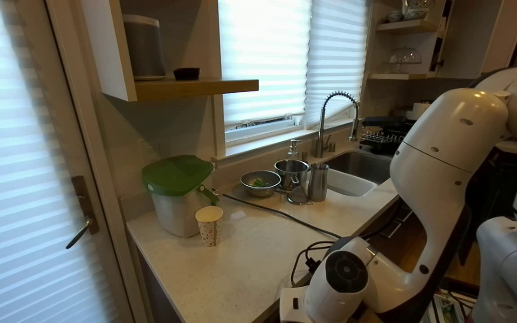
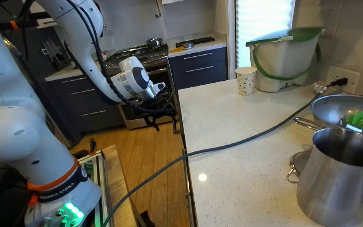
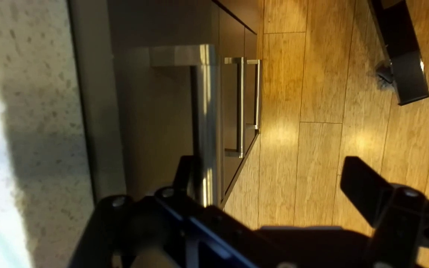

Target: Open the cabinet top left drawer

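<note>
Robotiq gripper [image 3: 268, 167] points down at the plank floor [image 3: 322, 82], just beside the long front edge of the countertop [image 2: 247, 113]; in an exterior view that's nr its far L corner. Franka arm [image 1: 442, 143] is bent, forearm sloping down to the wrist [image 2: 129, 83], w/ black cables running along it. Fingers [image 3: 363, 186] are spread wide, i.e. unclenched. In wrist view the steel bar handle [image 3: 209, 111] of the top drawer [image 3: 155, 123] shows btwn them, right by the finger nearer the base cab. [image 3: 230, 108]; whether finger & bar touch is unclear.

Base cab. sits directly under the countertop's front edge. Fronts are flat, brownish, dark in the shade; three stacked drawers show, each w/ a straight bar. Top bar looms largest & catches warm glints; 2nd bar [image 3: 241, 108] & 3rd bar [image 3: 257, 93] line up below. Top drawer looks closed, front in line w/ those under it.

Up top: speckled paper cup [image 2: 246, 80] just beside a green-lidded pail [image 2: 279, 60], both nr the far edge in that exterior view; steel pitcher [image 2: 336, 186] well apart from them, back from the front edge; dark cord [image 2: 247, 139] crosses btwn & runs off the front edge.
</note>
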Motion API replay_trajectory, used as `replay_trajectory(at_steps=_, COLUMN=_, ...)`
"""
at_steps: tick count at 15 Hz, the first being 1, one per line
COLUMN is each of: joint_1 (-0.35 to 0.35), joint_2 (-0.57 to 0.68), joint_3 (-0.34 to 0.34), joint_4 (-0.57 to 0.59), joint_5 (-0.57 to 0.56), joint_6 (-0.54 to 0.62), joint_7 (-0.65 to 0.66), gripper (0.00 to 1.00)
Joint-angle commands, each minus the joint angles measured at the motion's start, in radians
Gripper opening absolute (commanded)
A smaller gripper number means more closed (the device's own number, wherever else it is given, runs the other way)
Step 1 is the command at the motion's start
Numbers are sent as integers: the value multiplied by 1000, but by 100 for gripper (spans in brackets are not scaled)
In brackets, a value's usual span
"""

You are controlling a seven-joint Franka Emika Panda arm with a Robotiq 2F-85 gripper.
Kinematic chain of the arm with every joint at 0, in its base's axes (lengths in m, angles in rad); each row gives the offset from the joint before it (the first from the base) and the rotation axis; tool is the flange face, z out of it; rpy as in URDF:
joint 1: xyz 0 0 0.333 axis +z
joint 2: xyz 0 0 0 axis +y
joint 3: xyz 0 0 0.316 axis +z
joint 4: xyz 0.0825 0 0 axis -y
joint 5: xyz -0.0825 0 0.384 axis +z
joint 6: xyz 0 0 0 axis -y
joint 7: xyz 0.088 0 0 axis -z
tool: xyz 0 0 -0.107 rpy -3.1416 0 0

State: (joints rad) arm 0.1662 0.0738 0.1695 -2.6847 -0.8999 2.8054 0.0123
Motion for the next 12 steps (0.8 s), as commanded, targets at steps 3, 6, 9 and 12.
replay_trajectory(at_steps=3, joint_1=1, joint_2=79, joint_3=-7, joint_4=27, joint_5=-47, joint_6=20, joint_7=32, gripper=100)
replay_trajectory(at_steps=6, joint_1=-2, joint_2=106, joint_3=10, joint_4=23, joint_5=15, joint_6=48, joint_7=-7, gripper=100)
replay_trajectory(at_steps=9, joint_1=0, joint_2=85, joint_3=33, joint_4=14, joint_5=92, joint_6=57, joint_7=-29, gripper=100)
replay_trajectory(at_steps=12, joint_1=27, joint_2=63, joint_3=68, joint_4=6, joint_5=247, joint_6=42, joint_7=-93, gripper=100)
